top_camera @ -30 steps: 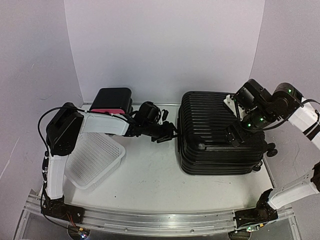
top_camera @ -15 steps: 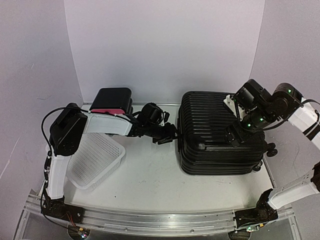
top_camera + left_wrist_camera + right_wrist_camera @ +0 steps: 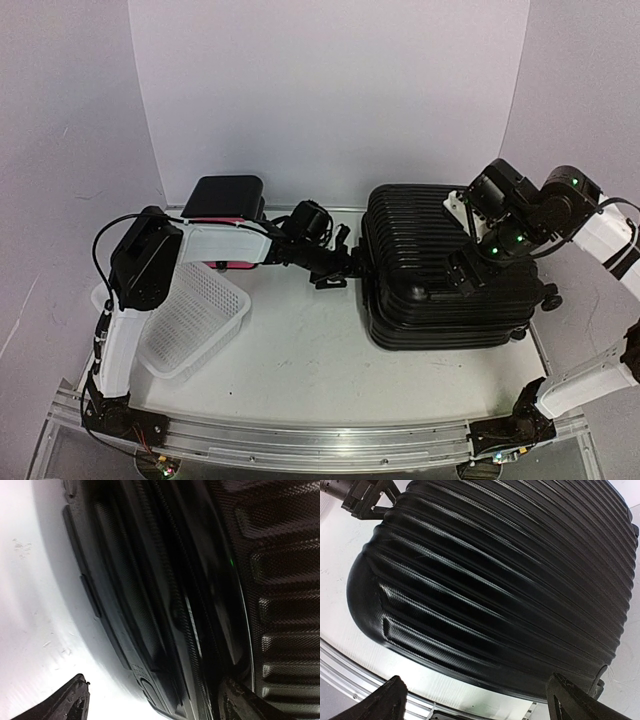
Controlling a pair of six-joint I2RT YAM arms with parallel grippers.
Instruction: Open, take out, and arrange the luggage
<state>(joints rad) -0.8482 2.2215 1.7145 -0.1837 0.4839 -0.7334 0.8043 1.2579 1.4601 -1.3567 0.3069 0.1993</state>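
The luggage (image 3: 440, 265) is a big black ribbed hard-shell suitcase lying flat at the right of the table, lid shut as far as I can tell. My left gripper (image 3: 347, 266) is at its left side, open. In the left wrist view the gripper (image 3: 157, 705) has the suitcase's side rim and seam (image 3: 165, 605) between its spread fingertips (image 3: 75, 702). My right gripper (image 3: 468, 272) hovers over the ribbed top near the right side, open and empty. The right wrist view shows the gripper (image 3: 480, 700) above the ribbed shell (image 3: 495, 580).
A small black and pink suitcase (image 3: 226, 200) stands at the back left. A white mesh basket (image 3: 190, 315) lies tilted at the left under my left arm. A metal rail (image 3: 300, 440) runs along the front edge. White walls close in the back and sides.
My left gripper has moved right against the suitcase's left side. The suitcase has shifted a little to the right. My right gripper has barely moved.
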